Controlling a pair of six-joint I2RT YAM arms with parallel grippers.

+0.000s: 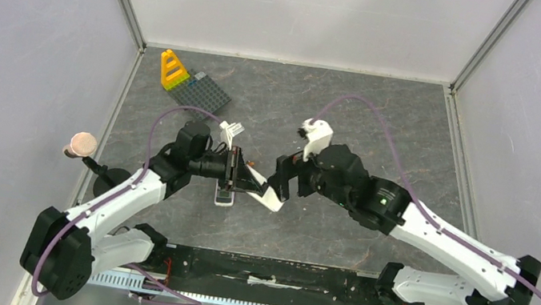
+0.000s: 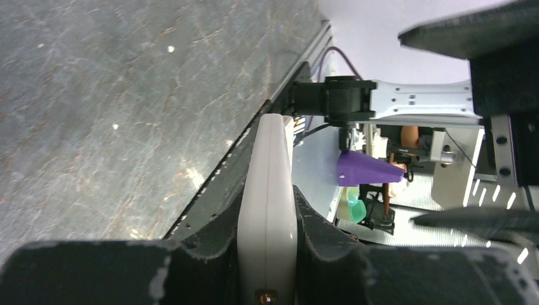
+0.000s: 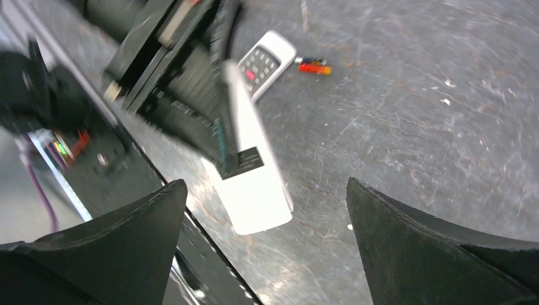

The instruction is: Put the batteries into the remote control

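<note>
At the table's middle: two arms meet over the dark marbled table [image 1: 353, 116], their tips close together.
Left end effector [image 1: 238, 174]: clamped narrow on a white remote [image 3: 257, 197], gripping it by its broad faces.
White remote: seen edge-on from the left wrist, it juts out between the two black fingers [image 2: 203, 254]. Its free end points toward the right arm and the near side of the table. A dark rectangular patch sits on its face close to the grip, but I cannot tell what that patch is.
Right end effector [image 3: 266, 190]: jaws spread wide and holding nothing. The free end of the white remote lies between and beyond the two fingertips in its own view, touching neither.
Second remote [image 3: 268, 60]: flat on the table, keypad up, just past the left end effector.
Batteries [image 3: 313, 65]: a red-orange pair lies on the table just beside the second remote's end, side by side, held by neither arm.
Far left corner: a grey studded plate [image 1: 207, 93] has a yellow triangular block [image 1: 173, 69] at its far left edge, well apart from the arms.
</note>
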